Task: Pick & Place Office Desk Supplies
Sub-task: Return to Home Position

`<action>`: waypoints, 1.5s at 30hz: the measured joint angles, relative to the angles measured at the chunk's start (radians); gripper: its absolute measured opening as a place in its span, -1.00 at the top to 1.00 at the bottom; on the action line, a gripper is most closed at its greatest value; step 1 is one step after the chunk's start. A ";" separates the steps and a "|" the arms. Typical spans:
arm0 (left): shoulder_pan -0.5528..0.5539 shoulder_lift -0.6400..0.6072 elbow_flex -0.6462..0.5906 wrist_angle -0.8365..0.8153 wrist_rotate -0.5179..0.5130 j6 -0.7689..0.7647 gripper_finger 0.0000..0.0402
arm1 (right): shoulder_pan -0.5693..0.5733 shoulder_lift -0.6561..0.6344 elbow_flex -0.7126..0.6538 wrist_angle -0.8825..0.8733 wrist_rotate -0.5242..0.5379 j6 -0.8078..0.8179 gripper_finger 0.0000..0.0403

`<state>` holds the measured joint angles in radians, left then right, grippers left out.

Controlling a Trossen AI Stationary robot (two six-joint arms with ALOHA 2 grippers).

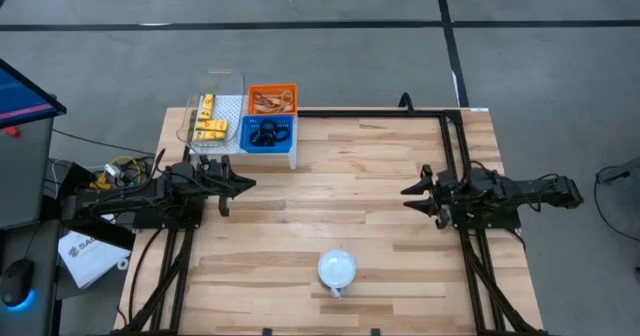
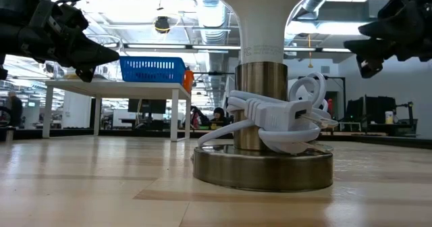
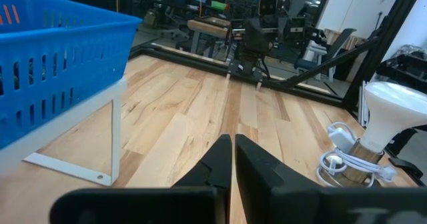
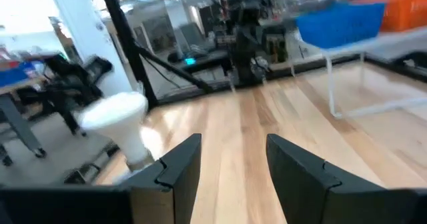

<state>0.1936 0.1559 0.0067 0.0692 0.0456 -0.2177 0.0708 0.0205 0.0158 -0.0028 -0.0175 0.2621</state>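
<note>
The supplies lie sorted in three small bins on a white raised rack (image 1: 235, 141) at the table's far left. Yellow printed packs are in a clear bin, tan rubber-band loops (image 1: 272, 101) in an orange bin, and black rings (image 1: 269, 134) in a blue bin (image 3: 60, 64). My left gripper (image 1: 245, 184) hovers just near of the rack, shut and empty, pointing right. My right gripper (image 1: 408, 191) hovers over the table's right half, open and empty, pointing left. Neither touches anything.
A white dome-shaped lamp (image 1: 337, 269) with a metal base and its white cord wound round it stands near the table's near edge, in the middle (image 2: 263, 132). Bare wood lies between the two grippers. A black frame (image 1: 455, 126) runs along the far and right edges.
</note>
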 joint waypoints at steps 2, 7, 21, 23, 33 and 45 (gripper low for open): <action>0.000 0.001 0.000 0.000 0.001 0.000 0.94 | -0.001 0.013 -0.001 -0.002 0.015 -0.015 0.18; 0.000 0.003 0.000 0.002 0.003 0.000 0.95 | -0.016 0.021 -0.001 -0.002 0.019 -0.115 0.18; 0.000 0.003 0.000 0.002 -0.002 0.000 0.93 | -0.029 0.059 -0.001 -0.004 0.018 -0.262 0.18; 0.000 0.003 0.000 0.002 -0.002 0.000 0.92 | -0.029 0.059 -0.001 -0.004 0.018 -0.262 0.18; 0.000 0.003 0.000 0.002 -0.001 0.000 0.92 | -0.029 0.059 -0.001 -0.004 0.018 -0.262 0.18; 0.000 0.003 0.000 0.003 -0.001 0.000 0.93 | -0.028 0.059 -0.001 -0.004 0.018 -0.262 0.18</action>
<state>0.1940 0.1593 0.0065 0.0719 0.0448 -0.2178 0.0425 0.0792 0.0151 -0.0071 0.0010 -0.0002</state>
